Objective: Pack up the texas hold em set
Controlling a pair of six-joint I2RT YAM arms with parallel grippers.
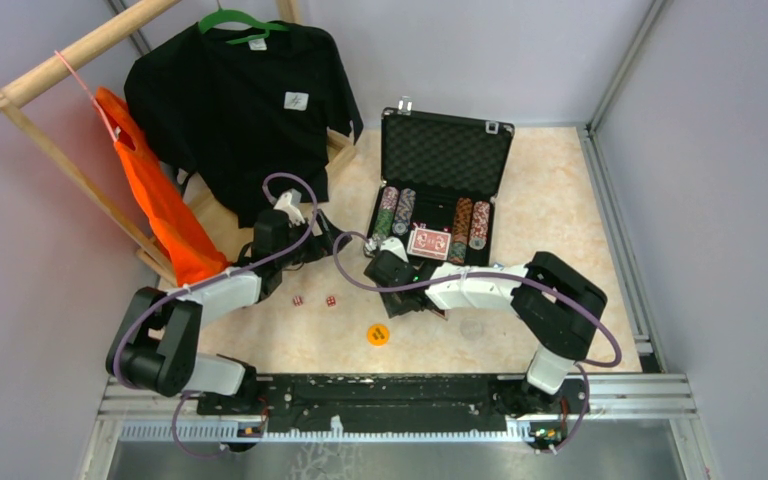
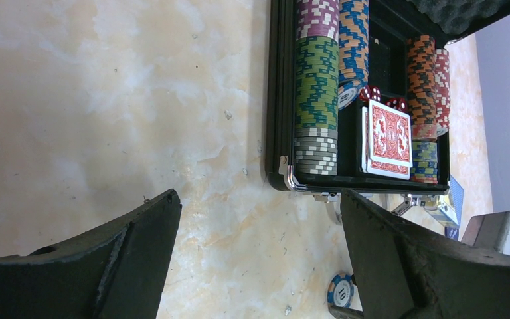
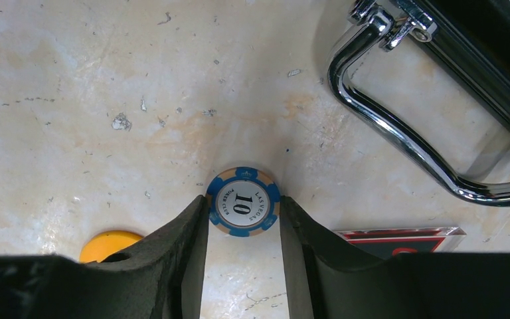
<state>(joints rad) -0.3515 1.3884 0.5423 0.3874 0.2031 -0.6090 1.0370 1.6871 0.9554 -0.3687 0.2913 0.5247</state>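
The black case [image 1: 447, 150] lies open at the back of the table, foam lid up, with rows of striped chips [image 1: 388, 210] and red-backed cards [image 1: 428, 242] inside. In the right wrist view a blue "10" poker chip [image 3: 243, 201] lies flat on the table, and my right gripper [image 3: 242, 207] has both fingertips against its edges. That gripper [image 1: 392, 285] sits just in front of the case's chrome handle [image 3: 398, 146]. My left gripper [image 2: 259, 203] hangs open over bare table left of the case [image 2: 275, 100]; the same blue chip [image 2: 339, 290] shows by its right finger.
Two red dice [image 1: 314, 300] and a yellow round token [image 1: 377, 334] lie on the table in front of the arms. A clear-edged red and black token [image 3: 398, 236] lies by my right finger. A black T-shirt [image 1: 240, 110] and orange garment [image 1: 160, 200] hang on a wooden rack at the left.
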